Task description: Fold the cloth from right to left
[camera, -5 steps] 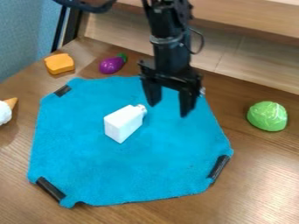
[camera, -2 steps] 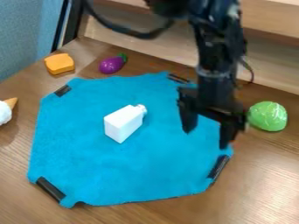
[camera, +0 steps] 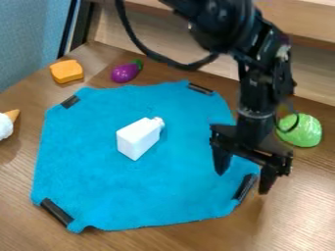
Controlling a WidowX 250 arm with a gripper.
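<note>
text/labels: none legible; numbers/signs: none legible

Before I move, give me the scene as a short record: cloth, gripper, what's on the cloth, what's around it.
cloth: blue, spread out, unfolded
gripper: at the cloth's right edge in the picture, jaws apart
on cloth: white bottle, lying near the middle
right of cloth: green cabbage
beyond cloth: purple eggplant, orange toy bread

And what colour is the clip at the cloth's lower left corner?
Black, clearest in the camera view.
</note>
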